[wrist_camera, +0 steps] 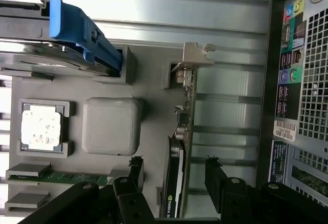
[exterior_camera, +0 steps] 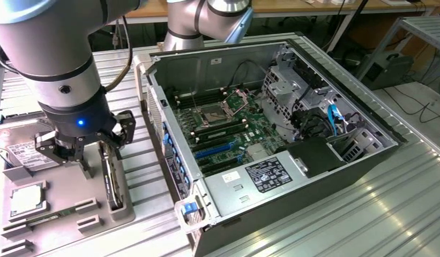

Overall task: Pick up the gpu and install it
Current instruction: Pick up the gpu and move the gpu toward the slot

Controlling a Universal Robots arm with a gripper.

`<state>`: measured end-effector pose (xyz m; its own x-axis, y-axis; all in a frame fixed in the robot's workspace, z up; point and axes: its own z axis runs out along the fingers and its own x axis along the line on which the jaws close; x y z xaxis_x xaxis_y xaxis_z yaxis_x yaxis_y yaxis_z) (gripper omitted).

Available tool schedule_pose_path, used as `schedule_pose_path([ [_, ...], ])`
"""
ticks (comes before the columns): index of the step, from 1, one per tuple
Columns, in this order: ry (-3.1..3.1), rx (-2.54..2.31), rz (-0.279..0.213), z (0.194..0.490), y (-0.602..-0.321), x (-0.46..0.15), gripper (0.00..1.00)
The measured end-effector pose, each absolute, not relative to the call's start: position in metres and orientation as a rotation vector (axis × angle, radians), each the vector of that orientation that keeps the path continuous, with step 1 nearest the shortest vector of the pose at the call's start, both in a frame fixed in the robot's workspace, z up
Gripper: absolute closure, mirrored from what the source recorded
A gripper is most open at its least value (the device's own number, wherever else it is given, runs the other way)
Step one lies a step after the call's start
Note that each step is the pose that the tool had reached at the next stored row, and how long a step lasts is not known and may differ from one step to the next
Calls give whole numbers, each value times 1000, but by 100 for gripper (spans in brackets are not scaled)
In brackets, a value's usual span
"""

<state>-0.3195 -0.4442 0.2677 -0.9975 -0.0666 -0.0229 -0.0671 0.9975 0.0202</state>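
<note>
The gpu (exterior_camera: 114, 184) stands on its long edge in a slot of the grey parts tray (exterior_camera: 66, 187), at the exterior view's left of the open computer case (exterior_camera: 334, 176). In the wrist view the gpu (wrist_camera: 183, 131) shows a black face, a brownish board edge and a silvery bracket (wrist_camera: 195, 57) at its far end. My gripper (exterior_camera: 99, 163) hangs just above the card, open. Seen from the wrist, the gripper (wrist_camera: 175, 175) has one black finger on each side of the card, both fingers (wrist_camera: 136, 172) apart from it.
The tray (wrist_camera: 154, 85) also holds a hard drive (wrist_camera: 77, 29) with a blue carrier, a processor (wrist_camera: 41, 126) and a green memory stick (wrist_camera: 56, 177). Inside the case the motherboard has blue card slots (exterior_camera: 213, 152). A second robot arm (exterior_camera: 205, 21) stands behind the case.
</note>
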Motion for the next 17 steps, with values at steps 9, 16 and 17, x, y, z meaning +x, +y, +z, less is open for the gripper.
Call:
schedule_pose_path([
  [9, 3119, -8, 26, 253, -444, -320, 40],
  [16, 3119, -8, 23, 240, -443, -320, 40],
  [17, 3119, -8, 22, 237, -443, -320, 40],
])
